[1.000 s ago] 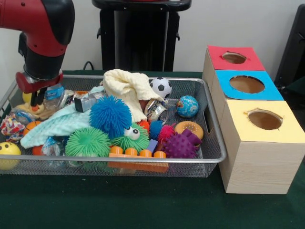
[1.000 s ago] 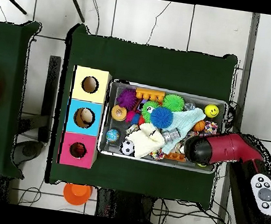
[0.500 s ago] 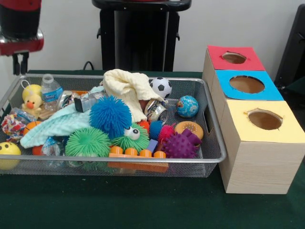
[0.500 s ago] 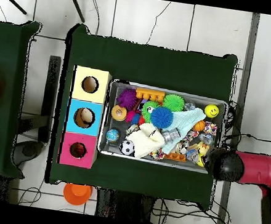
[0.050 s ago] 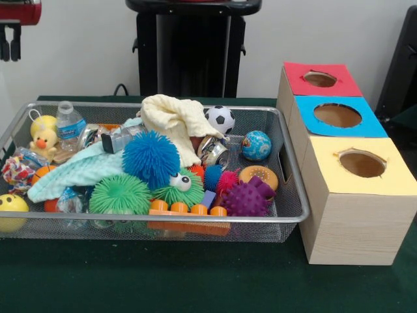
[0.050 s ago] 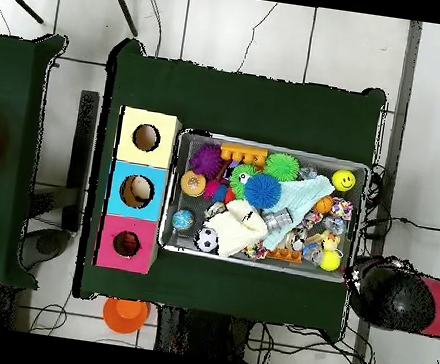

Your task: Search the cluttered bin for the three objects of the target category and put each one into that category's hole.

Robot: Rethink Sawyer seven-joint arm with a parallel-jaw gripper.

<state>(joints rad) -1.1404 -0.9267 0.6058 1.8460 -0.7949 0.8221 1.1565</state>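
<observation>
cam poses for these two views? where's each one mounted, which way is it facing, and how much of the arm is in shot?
Front view: across the table, above the wire bin and the three-hole box, looking down at an angle; only the gripper shows, top left corner.
Overhead view: above, straight down on the table; the arm's end sits off the bin's corner.
Shared: bin, box, soccer ball, rubber duck.

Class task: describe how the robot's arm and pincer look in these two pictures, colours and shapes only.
In the front view only the arm's end shows: a red rounded collar with two short black prongs of the pincer hanging beneath. In the overhead view the arm is a round black cap joined to a red segment. No cables or markings are visible on it.
</observation>
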